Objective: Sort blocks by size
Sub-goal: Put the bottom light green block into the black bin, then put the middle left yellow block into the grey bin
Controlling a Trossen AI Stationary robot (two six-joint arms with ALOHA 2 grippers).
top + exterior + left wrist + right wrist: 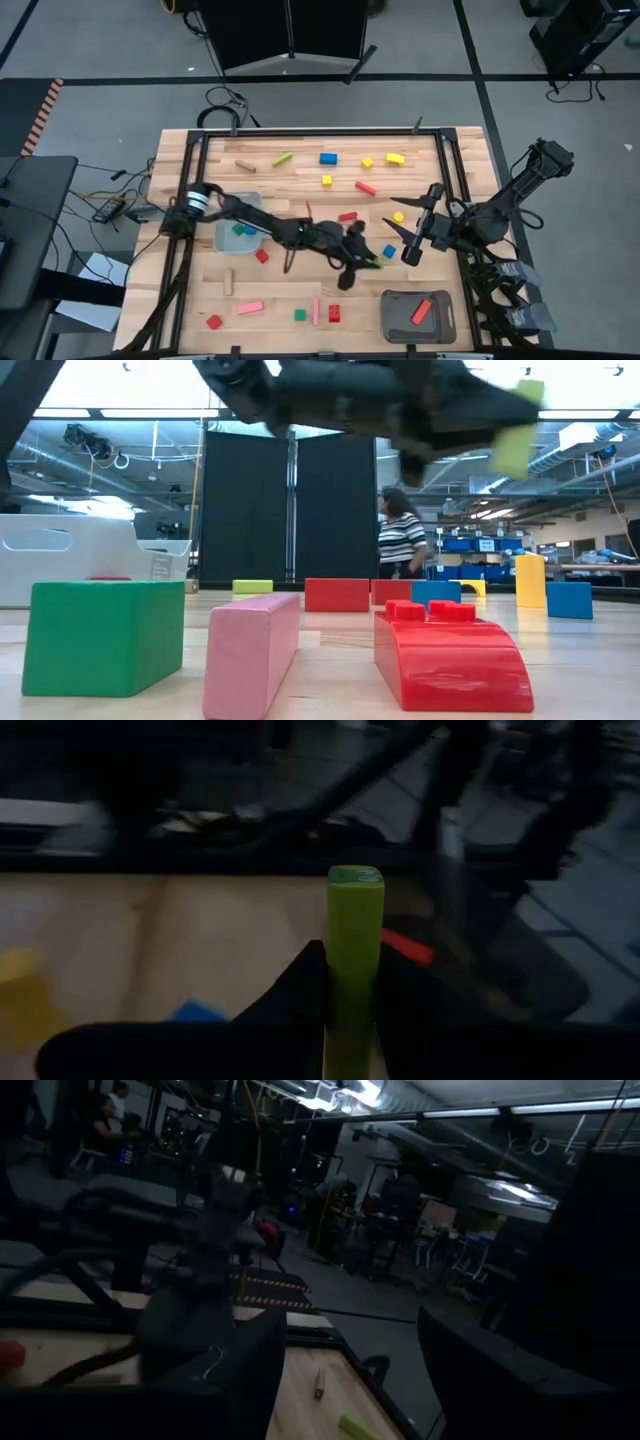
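Right now the left claw (366,262) is carrying a lime-green bar (354,950), its fingers (300,985) pinched nearly closed around the bar so that only a short end of it is sticking out past the tips. The claw is hanging above the table (180,300) near the middle, a little toward the front, with the dark grey tray (392,320) close by on the right-hand side and the light grey tray (222,243) back near the arm's base. The step in hand is looking like the transport of a long piece to its tray; since a red bar (421,312) is already lying in the dark grey tray, I am judging that this is where the green one is heading. The next move is calling for a swing over that tray's rim, a lowering, and then a release clear of the red bar. The right claw (410,238) is waiting just beside, its fingers standing wide apart and holding nothing. The bar itself is looking slim, square-ended and evenly painted, held straight between the fingers. Other blocks are lying scattered about the table
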